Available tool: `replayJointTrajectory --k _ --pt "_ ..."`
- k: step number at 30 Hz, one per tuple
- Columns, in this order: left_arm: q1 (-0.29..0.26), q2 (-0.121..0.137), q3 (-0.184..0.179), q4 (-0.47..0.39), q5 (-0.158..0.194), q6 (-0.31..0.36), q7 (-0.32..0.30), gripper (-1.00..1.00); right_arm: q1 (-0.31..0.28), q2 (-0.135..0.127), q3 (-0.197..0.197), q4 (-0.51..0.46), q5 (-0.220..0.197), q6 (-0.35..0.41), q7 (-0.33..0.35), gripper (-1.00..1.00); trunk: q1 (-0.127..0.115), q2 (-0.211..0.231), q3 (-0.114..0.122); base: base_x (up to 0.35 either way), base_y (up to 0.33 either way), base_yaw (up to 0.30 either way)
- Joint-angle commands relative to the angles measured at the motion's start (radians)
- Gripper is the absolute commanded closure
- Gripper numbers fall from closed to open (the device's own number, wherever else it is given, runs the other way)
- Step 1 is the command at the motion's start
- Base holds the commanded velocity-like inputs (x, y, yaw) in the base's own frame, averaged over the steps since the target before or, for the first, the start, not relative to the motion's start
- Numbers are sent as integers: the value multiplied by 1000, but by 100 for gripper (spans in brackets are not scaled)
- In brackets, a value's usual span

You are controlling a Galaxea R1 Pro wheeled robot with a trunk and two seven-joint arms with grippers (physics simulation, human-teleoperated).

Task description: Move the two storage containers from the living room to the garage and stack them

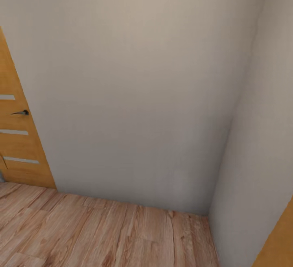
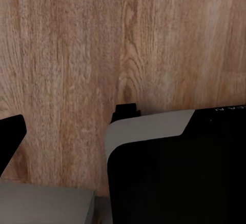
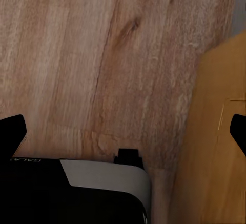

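The two storage containers and the garage are out of view. I face a corner of plain pale walls point(image 1: 134, 96) over pale wood-plank flooring point(image 1: 101, 234). In the right wrist view my right gripper point(image 3: 123, 134) hangs open over the planks, one black fingertip point(image 3: 11, 131) at each side edge and nothing between them. In the left wrist view my left gripper point(image 2: 123, 142) also looks open and empty, with one black fingertip point(image 2: 10, 137) at the picture's edge and the other lost against my black and grey base point(image 2: 179, 172).
A wood-panelled door point(image 1: 16, 145) with a dark handle point(image 1: 21, 113) stands at the left. Another orange-wood door point(image 1: 280, 246) sits close at the lower right, also seen as a door panel point(image 3: 215, 147) beside my right gripper. The walls meet in a corner just ahead.
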Motion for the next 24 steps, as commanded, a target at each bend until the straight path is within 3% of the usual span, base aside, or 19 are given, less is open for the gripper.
replayJointTrajectory --k 1,6,17,24 --pt "-1 -1 -8 2 9 1 2 -100 -1 -1 -6 4 1 -6 2 -100 1 -1 -2 291 0 221" --pt "-2 -1 -8 2 9 2 2 -100 -1 -1 -6 3 1 -6 2 -100 1 -1 -6 290 0 159" --pt "-2 -1 -9 2 9 1 2 -100 -1 -1 -5 -1 20 -5 4 -100 1 -1 -6 284 0 11" --pt "-2 -1 -9 2 9 1 2 -100 -1 -1 -5 1 20 -6 1 -100 1 -1 -6 275 0 221"
